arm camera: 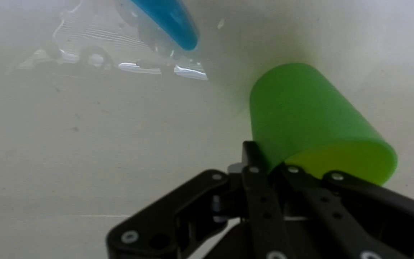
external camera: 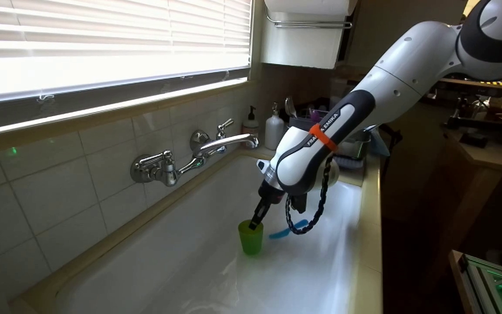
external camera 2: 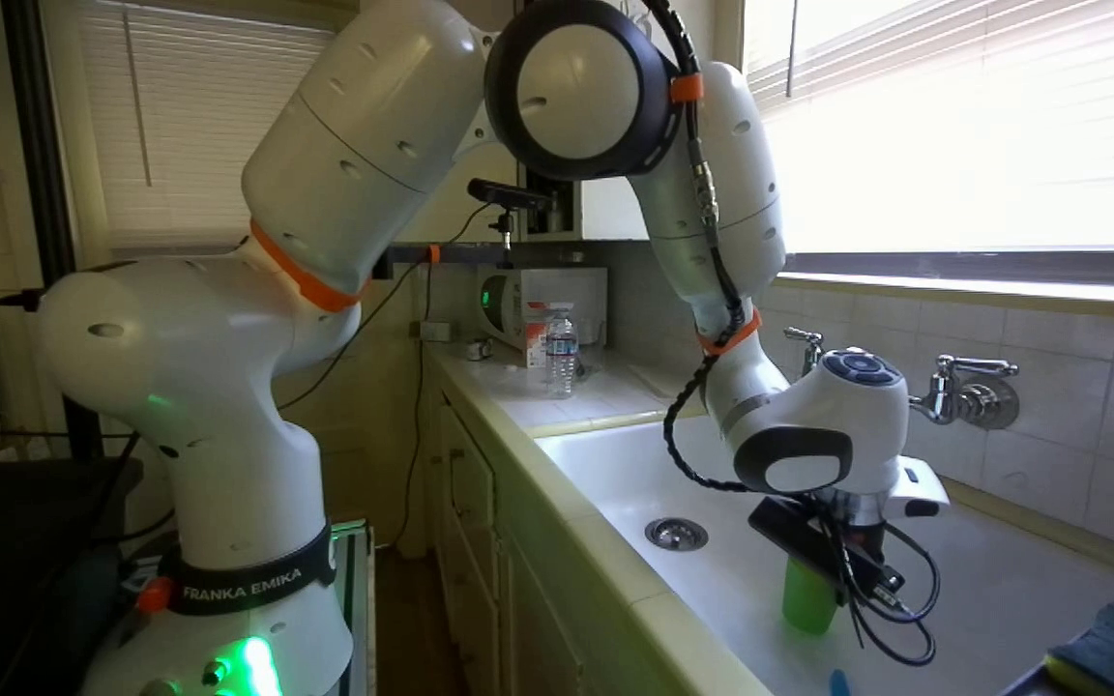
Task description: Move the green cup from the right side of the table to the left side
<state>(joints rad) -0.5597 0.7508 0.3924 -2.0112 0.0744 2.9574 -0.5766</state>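
One long, glossy white sink basin, and within it a black jointed end effector, closed, pinching the tapered green plastic cup by its rim, left of the thin bright-blue stick in an exterior view. Probably light, springy, slick: keep a gentle rim grip.

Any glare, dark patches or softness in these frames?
Both exterior views: blinds above the basin largely washed out by backlight. In an exterior view, green light on the robot base flares. Wrist view: white glints on the basin near the blue stick; gripper near-black with little detail; picture slightly soft, though the green cup reads clearly in outline.
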